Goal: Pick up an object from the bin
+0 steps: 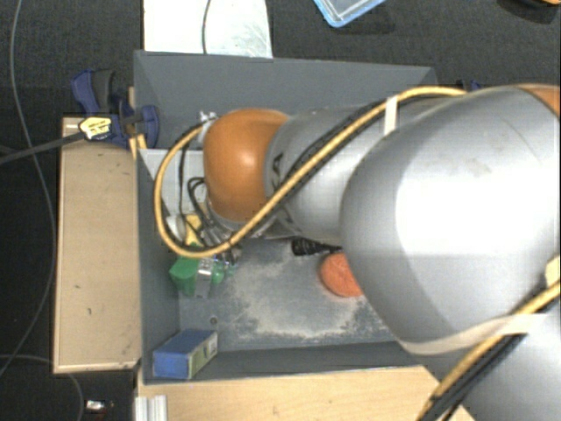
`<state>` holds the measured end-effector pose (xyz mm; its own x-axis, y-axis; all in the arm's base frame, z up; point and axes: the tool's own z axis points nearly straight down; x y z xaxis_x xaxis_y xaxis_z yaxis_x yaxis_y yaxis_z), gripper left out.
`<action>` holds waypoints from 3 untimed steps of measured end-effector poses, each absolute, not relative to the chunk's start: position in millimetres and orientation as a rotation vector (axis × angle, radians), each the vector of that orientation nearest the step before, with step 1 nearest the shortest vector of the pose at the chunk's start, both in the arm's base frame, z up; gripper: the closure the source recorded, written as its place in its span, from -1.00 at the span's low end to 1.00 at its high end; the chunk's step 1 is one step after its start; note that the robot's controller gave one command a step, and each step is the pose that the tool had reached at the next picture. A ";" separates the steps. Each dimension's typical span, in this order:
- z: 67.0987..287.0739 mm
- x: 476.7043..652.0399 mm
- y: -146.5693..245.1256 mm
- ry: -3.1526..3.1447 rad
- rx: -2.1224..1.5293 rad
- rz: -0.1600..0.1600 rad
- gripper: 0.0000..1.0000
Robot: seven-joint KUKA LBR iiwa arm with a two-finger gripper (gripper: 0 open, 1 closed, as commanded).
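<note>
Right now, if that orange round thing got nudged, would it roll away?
Probably: the orange round thing looks rounded, so it may well roll across the flat bin floor. Its matte skin suggests decent grip, not slippery.

I make out a small green piece at the end of the gripper, right at the jaws. A silvery piece (213, 270) touches its right side.
</note>
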<state>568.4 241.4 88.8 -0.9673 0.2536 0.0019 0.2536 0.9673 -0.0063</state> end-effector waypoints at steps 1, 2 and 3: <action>80.7 578.1 242.2 -3.092 0.610 -0.001 1.00; 78.4 580.4 240.9 -2.978 1.032 0.002 1.00; 79.5 581.6 239.2 -2.839 1.367 0.006 1.00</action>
<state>581.6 239.2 79.5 -0.6236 -0.7817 -0.0067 -0.7817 0.6236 -0.0075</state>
